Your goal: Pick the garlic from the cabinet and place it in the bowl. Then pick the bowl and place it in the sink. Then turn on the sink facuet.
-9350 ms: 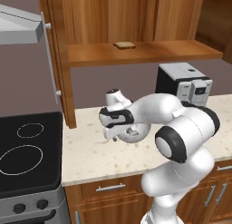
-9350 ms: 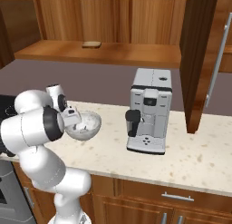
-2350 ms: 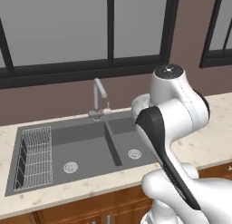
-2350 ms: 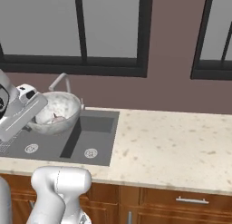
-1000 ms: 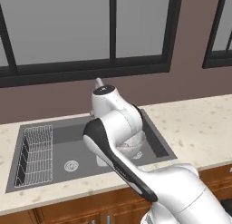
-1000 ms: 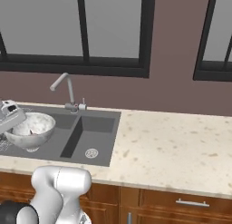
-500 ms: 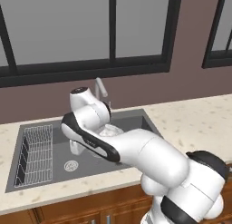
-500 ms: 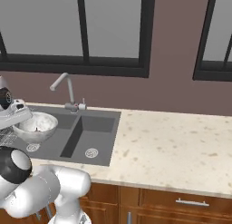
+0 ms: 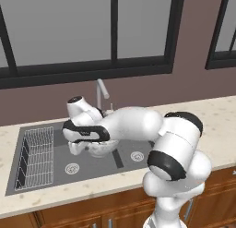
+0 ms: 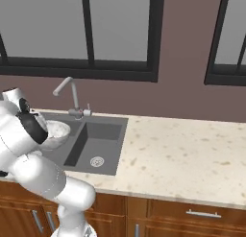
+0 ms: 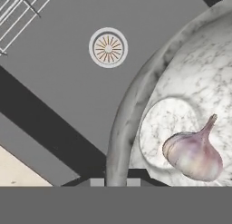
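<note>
The arm [image 9: 138,125] is glossy white, built from thick rounded segments that swell at each joint. Dark, nearly black bands ring the joints, one wide band [image 9: 168,160] wrapping the big elbow segment and a thinner one [image 9: 85,132] running along the slim wrist end. In the right base view the same white shell [image 10: 33,169] shows a round black cap [image 10: 36,128] set into one joint.

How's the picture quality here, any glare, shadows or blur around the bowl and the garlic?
Hand view: sharp, evenly lit; the garlic casts a faint shadow inside the bowl, with no glare. Left base view: the bowl sits shaded beneath the white arm, and the sink stays flat grey. Right base view: soft, even light, the faucet crisp, no blur.
</note>
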You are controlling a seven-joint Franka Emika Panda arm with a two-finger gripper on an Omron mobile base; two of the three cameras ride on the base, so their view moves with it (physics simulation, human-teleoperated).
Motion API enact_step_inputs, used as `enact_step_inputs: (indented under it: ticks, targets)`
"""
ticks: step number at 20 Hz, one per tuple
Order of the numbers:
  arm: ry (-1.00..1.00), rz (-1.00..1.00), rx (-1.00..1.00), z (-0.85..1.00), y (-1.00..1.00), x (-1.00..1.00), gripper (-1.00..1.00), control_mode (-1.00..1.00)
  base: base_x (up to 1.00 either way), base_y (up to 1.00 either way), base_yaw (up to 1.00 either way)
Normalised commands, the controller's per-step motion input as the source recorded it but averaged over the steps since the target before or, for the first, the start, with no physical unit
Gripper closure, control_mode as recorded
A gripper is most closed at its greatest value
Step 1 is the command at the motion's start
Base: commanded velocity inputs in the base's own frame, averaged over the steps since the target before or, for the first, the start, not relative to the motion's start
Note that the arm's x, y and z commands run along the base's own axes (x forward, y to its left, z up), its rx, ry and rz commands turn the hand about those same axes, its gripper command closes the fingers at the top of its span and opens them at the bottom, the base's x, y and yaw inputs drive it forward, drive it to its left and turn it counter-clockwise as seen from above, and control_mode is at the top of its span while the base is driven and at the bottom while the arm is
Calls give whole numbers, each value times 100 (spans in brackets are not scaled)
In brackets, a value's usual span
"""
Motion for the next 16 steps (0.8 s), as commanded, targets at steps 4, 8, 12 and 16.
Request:
enact_step_inputs:
  ticks: [4,8,12,16]
  targets:
    - [0,-1,-4,-65,50,67,100,-100,0,0,0]
    - [0,-1,-2,-64,35,59,100,-100,0,0,0]
    - [0,-3,0,-69,23,58,100,-100,0,0,0]
    - [0,-4,0,-73,20,59,100,-100,0,0,0]
